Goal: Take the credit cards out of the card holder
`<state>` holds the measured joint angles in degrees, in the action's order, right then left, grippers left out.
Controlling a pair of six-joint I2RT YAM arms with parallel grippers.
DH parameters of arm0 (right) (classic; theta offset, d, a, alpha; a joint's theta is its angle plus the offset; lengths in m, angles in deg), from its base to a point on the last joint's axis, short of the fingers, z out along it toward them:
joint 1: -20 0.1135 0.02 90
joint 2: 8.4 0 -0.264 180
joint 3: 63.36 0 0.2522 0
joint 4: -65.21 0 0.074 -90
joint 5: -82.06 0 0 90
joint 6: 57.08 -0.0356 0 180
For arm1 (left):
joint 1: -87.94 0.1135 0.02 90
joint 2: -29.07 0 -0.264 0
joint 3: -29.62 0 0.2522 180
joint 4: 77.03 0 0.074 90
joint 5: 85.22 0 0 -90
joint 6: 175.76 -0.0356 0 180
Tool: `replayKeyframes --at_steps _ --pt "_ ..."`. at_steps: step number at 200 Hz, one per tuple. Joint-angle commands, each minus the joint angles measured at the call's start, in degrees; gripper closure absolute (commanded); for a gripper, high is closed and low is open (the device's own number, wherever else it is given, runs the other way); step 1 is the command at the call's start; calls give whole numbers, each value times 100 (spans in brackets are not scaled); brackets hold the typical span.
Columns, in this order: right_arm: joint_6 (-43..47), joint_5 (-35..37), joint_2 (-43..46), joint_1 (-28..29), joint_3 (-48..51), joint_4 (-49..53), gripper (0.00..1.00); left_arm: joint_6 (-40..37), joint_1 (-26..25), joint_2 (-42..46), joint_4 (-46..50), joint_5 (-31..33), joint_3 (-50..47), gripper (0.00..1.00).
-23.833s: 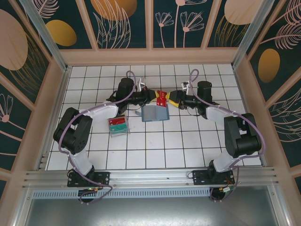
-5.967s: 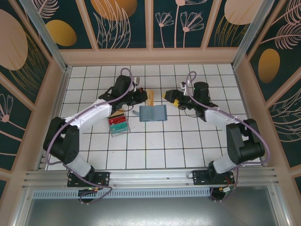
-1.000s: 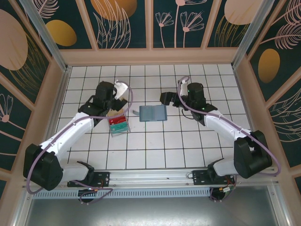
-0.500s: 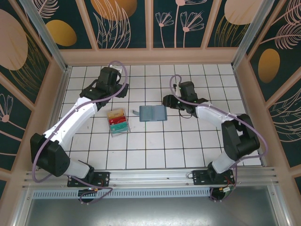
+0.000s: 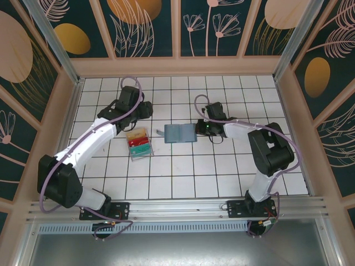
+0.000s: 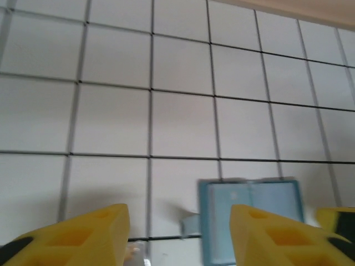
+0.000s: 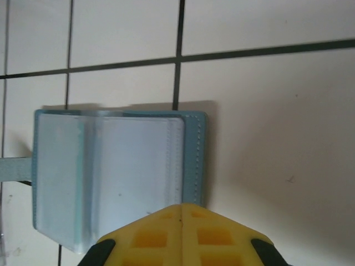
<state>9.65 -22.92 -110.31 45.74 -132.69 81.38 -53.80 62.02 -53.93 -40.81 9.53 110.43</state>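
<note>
The teal card holder point(image 5: 180, 133) lies open and flat on the white tiles, its clear sleeves facing up point(image 7: 111, 172). A yellow-orange credit card point(image 5: 136, 134) and a red one point(image 5: 138, 142) lie in the clear tray to its left. My right gripper point(image 5: 198, 128) sits at the holder's right edge, its yellow fingers pressed together point(image 7: 180, 233) with nothing between them. My left gripper point(image 5: 146, 109) hovers behind the tray, left of the holder, with its jaws apart point(image 6: 180, 238) and empty. The holder point(image 6: 249, 213) shows beyond its fingers.
The clear plastic tray point(image 5: 148, 155) also holds a green piece. A small grey tab point(image 5: 159, 132) sticks out from the holder's left side. Wooden walls point(image 5: 177, 66) ring the tiled floor. Open tiles lie in front of the holder and tray.
The left arm has lifted away from the tray toward the back and its jaws have opened. The right gripper has shut and moved down to the holder's right edge.
</note>
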Motion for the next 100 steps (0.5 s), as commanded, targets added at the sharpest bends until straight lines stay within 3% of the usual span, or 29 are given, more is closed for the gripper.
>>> replayKeyframes --at_steps 1,64,100 --pt "-54 92 -143 87 -39 -39 100 970 -94 -18 -820 -806 -403 52" --pt "-166 162 -358 199 136 -182 100 1558 -806 -1018 -1530 -1271 -534 63" --pt "-213 149 -362 221 209 -215 100 1674 -942 -1482 -1508 -1249 -481 61"
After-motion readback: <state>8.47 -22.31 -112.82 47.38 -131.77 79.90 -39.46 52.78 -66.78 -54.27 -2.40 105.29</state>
